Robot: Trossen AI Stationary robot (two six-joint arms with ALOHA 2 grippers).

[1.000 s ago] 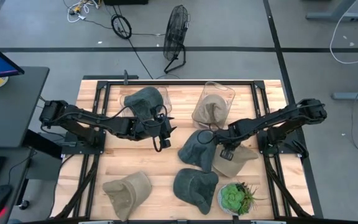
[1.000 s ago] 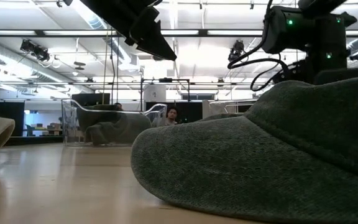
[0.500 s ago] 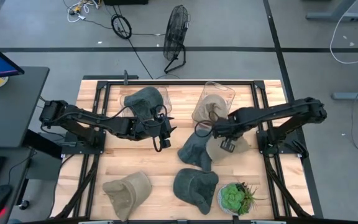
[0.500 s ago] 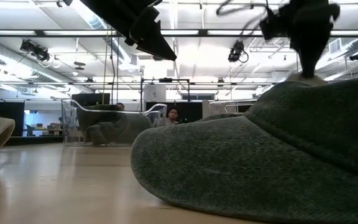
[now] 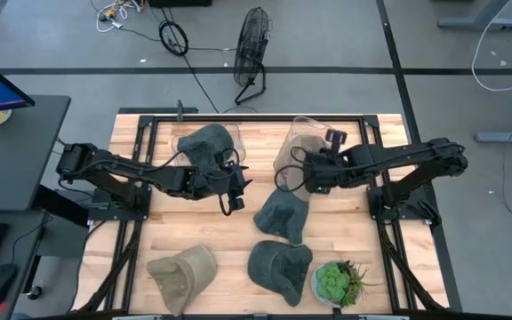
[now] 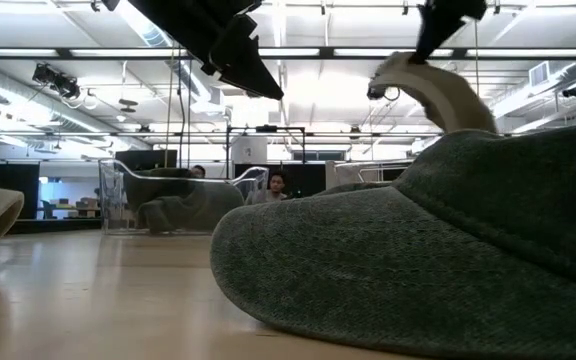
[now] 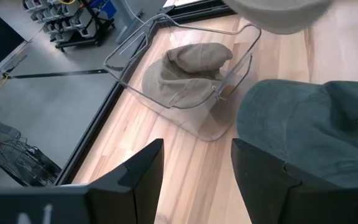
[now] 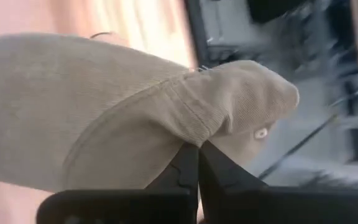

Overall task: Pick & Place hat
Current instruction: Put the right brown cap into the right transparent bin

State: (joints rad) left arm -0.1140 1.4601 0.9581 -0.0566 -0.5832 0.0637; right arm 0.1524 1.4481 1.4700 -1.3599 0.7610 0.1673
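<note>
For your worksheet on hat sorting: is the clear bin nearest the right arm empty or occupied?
Occupied: the clear bin holds a tan hat; the right gripper carries another tan hat.

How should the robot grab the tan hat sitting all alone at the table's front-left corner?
Probably from straight above, pinching a fold of the soft crown. The lone tan hat lies flat with bare wood around it, so no side looks blocked, and the open left tool is on that side of the table.
</note>
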